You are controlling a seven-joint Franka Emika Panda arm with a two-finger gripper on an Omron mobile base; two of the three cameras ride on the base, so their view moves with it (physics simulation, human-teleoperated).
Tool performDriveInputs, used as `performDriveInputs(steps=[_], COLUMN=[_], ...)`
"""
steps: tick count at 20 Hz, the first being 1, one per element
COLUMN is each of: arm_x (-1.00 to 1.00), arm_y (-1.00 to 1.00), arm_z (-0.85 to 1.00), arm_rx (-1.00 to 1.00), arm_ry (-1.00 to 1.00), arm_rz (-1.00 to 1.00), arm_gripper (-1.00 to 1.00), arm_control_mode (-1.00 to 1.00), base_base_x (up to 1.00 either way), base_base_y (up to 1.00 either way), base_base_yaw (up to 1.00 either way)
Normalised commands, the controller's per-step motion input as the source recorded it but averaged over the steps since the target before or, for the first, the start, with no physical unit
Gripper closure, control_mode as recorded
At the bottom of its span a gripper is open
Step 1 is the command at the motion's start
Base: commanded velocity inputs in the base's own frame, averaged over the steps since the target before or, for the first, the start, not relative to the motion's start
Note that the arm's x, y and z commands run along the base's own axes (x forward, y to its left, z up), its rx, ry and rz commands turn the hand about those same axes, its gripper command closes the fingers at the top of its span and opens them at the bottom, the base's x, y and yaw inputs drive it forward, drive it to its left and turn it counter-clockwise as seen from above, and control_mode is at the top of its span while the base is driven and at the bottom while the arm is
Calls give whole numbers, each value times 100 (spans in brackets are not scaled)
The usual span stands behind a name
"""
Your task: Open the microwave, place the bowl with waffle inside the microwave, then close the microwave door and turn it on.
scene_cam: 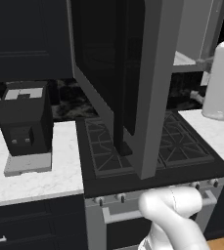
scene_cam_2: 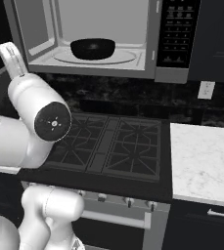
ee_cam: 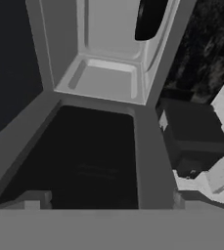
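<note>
The microwave point(scene_cam_2: 147, 68) hangs above the stove with its microwave door point(scene_cam: 133, 83) swung wide open toward me, and the dark bar handle point(scene_cam: 119, 97) faces the left base view. The black bowl point(scene_cam_2: 93, 49) sits on the turntable inside the cavity, and the bowl point(ee_cam: 150, 17) also appears at the top of the hand view. The waffle is hidden in the bowl's dark interior. My gripper point(ee_cam: 106, 202) is open, its fingertips point(ee_cam: 34, 199) spread wide with nothing between them. It hovers close to the door's dark glass point(ee_cam: 84, 156), on the side facing the cavity.
A black coffee machine point(scene_cam: 25, 122) stands on the marble counter point(scene_cam: 40, 176) left of the stove point(scene_cam_2: 113, 146). The button panel point(scene_cam_2: 177, 31) is at the microwave's right side. More counter point(scene_cam_2: 206, 161) lies to the right, and my arm point(scene_cam_2: 35, 122) fills the left.
</note>
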Motion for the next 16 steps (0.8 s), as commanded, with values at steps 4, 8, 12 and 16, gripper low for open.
performDriveInputs(steps=[4, 8, 12, 16], arm_x=[-100, -100, -100, -97], arm_y=[0, 3, 1, 22], arm_z=[0, 0, 0, 2], arm_rx=[5, 1, 1, 3], arm_ry=[-27, -34, -30, -11], arm_rz=[-9, -16, -19, -18], arm_gripper=[-100, -100, -100, -100], arm_control_mode=[-100, -100, -100, -100], base_base_x=[0, 0, 0, 0], base_base_y=[0, 0, 0, 0], base_base_yaw=[0, 0, 0, 0])
